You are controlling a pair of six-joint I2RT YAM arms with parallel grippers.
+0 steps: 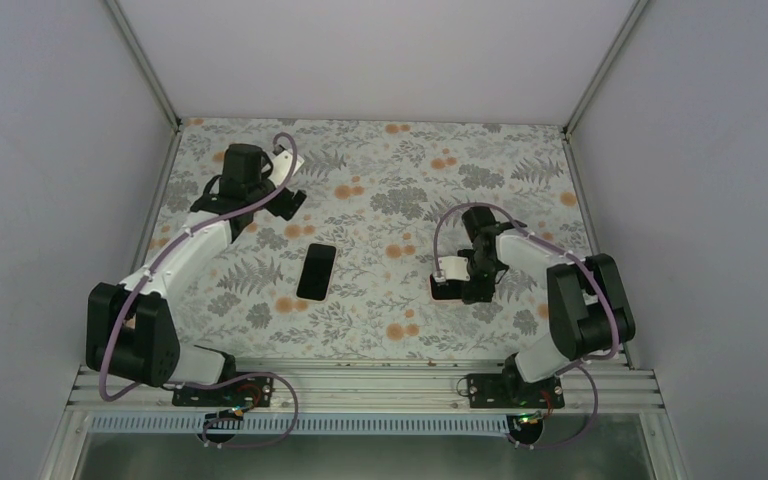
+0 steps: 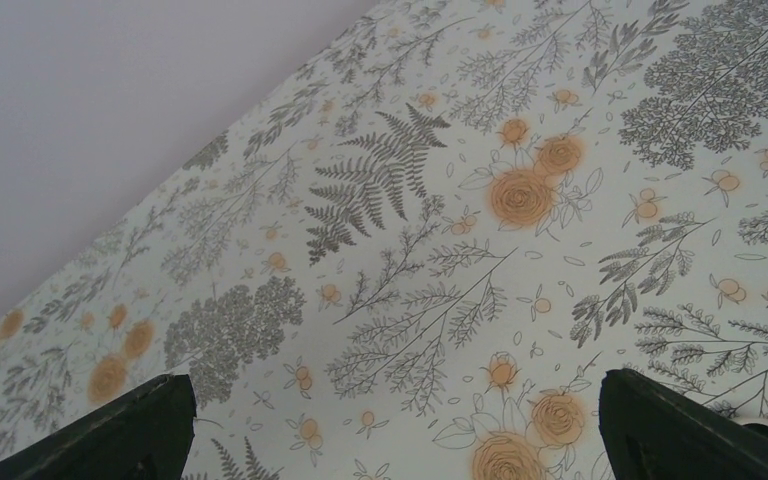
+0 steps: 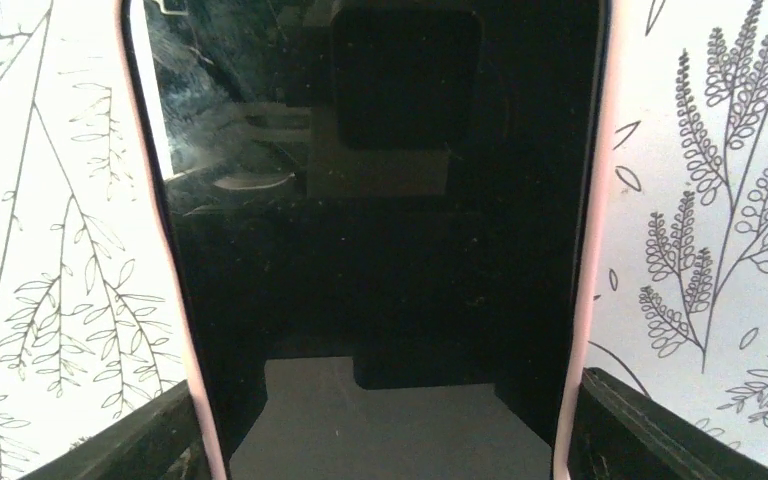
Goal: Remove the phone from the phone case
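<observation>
My right gripper (image 3: 385,430) is starting to close on a pink-rimmed phone case (image 3: 590,250), with its fingers (image 3: 150,435) beside both long edges. A glossy black face (image 3: 390,280) fills the case and reflects the wrist. In the top view this gripper (image 1: 450,285) is low over the table at centre right, and the case is mostly hidden under it. A flat black phone-shaped slab (image 1: 316,271) lies alone on the table at the centre. My left gripper (image 1: 290,203) is open and empty at the far left; its wrist view shows only cloth between the fingers (image 2: 130,430).
The table has a floral cloth (image 1: 390,190) and is boxed in by white walls and metal posts (image 1: 585,95). A metal rail (image 1: 360,385) runs along the near edge by the arm bases.
</observation>
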